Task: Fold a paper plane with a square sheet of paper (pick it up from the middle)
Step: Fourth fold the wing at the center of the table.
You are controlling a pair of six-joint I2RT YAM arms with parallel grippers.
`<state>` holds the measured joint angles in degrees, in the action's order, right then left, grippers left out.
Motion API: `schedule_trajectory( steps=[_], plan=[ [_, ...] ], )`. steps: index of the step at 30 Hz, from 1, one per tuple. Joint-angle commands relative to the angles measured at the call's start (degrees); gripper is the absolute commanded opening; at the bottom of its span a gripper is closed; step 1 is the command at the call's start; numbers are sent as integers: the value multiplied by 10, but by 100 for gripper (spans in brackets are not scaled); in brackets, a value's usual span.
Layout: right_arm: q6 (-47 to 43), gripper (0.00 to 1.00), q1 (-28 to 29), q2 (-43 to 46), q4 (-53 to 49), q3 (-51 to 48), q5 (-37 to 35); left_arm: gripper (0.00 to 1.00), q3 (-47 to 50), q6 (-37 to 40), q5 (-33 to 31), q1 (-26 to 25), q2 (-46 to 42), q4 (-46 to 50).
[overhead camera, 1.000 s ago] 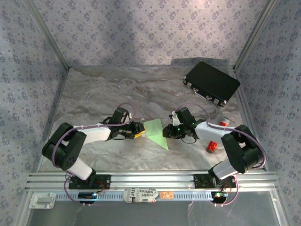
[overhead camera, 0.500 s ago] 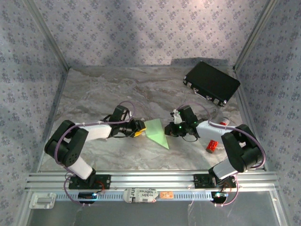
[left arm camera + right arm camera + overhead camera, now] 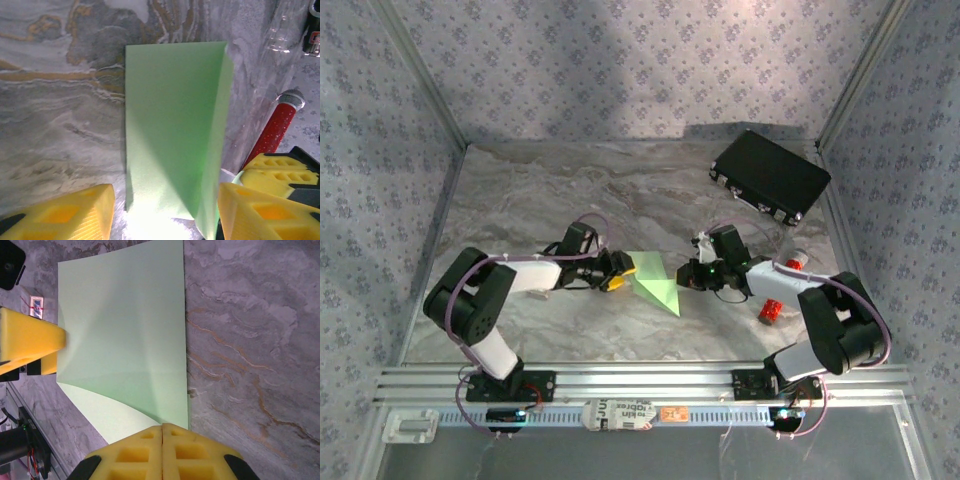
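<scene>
My left gripper (image 3: 165, 195) stands open, the square sheet of paper (image 3: 172, 130) between its fingers; my right gripper (image 3: 162, 432) pinches the sheet's edge — one fold begun, I judge, most folds ahead.

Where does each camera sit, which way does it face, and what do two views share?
Top external: above and behind the bases, looking down on the table; both arms show, left gripper and right gripper flanking the sheet of paper.
Left wrist: on the left arm, looking along its open yellow fingers at the sheet.
Right wrist: on the right arm, looking over its shut fingers, pinching the sheet's edge.
Shared: both wrist views show the sheet and the opposite gripper's finger.
</scene>
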<state>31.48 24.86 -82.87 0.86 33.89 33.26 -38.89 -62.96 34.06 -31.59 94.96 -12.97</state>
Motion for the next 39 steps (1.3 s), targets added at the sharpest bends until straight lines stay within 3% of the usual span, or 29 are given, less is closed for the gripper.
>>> schedule_trajectory(
  steps=[1,12,18,21,24,27,32,39],
  plan=[
    [-2,7,-3,12,4,-7,14,57,-18,-11,22,1,9,-31],
    [-1,7,-4,12,6,-9,14,55,-31,-20,26,-8,27,-54],
    [0,7,-4,12,6,-10,11,37,-55,-22,36,-20,57,-62],
    [-2,13,-2,17,0,-12,4,24,-53,-32,35,-21,61,-76],
    [-14,28,15,46,-30,-10,-56,14,-51,-36,35,-21,58,-82],
    [-28,37,47,96,-71,-12,-148,13,-50,-38,36,-21,51,-84],
    [-63,39,114,174,-87,-35,-277,17,-48,-39,37,-21,39,-83],
    [-162,41,284,190,72,-117,-463,19,-52,-39,41,-21,34,-85]
  ],
)
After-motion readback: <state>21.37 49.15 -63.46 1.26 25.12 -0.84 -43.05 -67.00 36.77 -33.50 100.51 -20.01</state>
